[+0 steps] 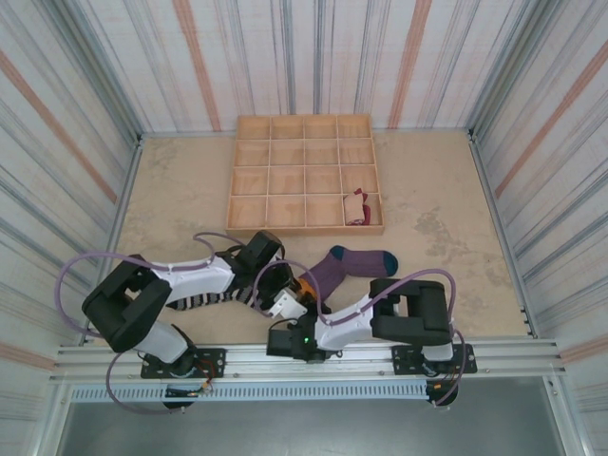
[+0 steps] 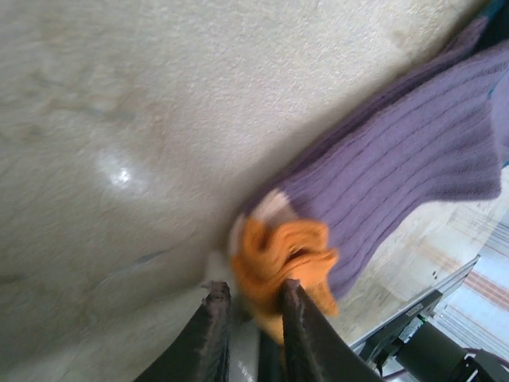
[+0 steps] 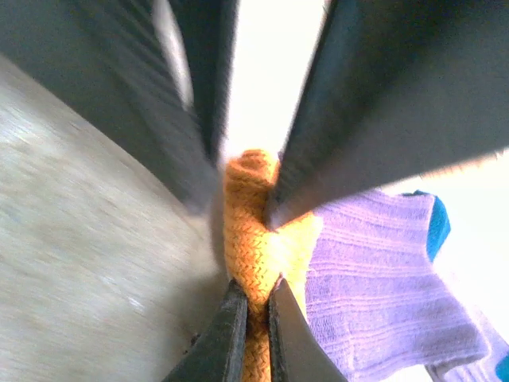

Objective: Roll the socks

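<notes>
Purple sock (image 1: 344,266) lies on the table (image 1: 437,275), centre, just near of the wooden tray (image 1: 249,176). Its orange end (image 3: 250,239) is pinched tight by the right gripper (image 3: 254,310). The left gripper (image 2: 253,310) straddles the same end, its jaws narrowly parted.

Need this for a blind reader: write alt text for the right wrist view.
The right gripper is shut on the bunched orange end of a purple sock with a teal patch. The left gripper straddles that same end from the opposite side with blurred dark fingers, over a beige tabletop.
</notes>
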### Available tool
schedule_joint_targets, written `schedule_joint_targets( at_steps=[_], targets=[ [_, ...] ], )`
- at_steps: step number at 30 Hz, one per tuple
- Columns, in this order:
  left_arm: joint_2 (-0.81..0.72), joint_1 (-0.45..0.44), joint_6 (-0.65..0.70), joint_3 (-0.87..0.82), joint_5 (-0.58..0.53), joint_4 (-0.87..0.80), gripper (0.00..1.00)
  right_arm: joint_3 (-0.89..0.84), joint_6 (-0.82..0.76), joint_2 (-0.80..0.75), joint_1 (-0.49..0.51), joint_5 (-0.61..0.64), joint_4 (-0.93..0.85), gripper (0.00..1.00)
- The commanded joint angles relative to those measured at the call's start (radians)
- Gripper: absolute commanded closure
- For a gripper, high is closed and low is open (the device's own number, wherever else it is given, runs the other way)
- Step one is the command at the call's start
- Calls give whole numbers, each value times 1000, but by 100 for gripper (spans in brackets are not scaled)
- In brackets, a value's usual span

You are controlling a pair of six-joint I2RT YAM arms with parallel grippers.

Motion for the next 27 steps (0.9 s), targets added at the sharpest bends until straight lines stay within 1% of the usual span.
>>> schedule_joint_targets(
  at_steps=[1, 5, 7, 9, 13, 15, 18, 20, 22, 24, 27],
  targets=[
    [-52, 11, 14, -11, 3, -53, 64, -106, 0, -76, -50, -172, 59, 100],
    [-69, 25, 27, -2, 3, -73, 48, -208, -48, -189, -110, -365, 187, 100],
    [-82, 29, 26, -7, 0, -71, 45, -250, -60, -241, -142, -455, 231, 100],
    [-103, 32, 22, -15, -8, -68, 45, -286, -64, -292, -176, -522, 262, 100],
    [-159, 33, 34, -12, -44, -101, 42, -364, -60, -409, -280, -752, 343, 100],
    [-174, 33, 46, -2, -54, -124, 42, -392, -61, -461, -322, -816, 358, 100],
    [-181, 33, 59, 12, -57, -138, 42, -429, -58, -542, -409, -966, 372, 100],
    [-178, 33, 60, 14, -54, -131, 43, -449, -43, -590, -486, -1095, 381, 100],
    [-173, 32, 60, 13, -52, -117, 43, -462, -22, -618, -553, -1192, 391, 100],
    [-162, 31, 58, 16, -49, -105, 43, -475, 1, -635, -602, -1261, 411, 100],
    [-145, 22, 59, 20, -48, -84, 44, -469, 47, -622, -671, -1384, 438, 100]
  ],
)
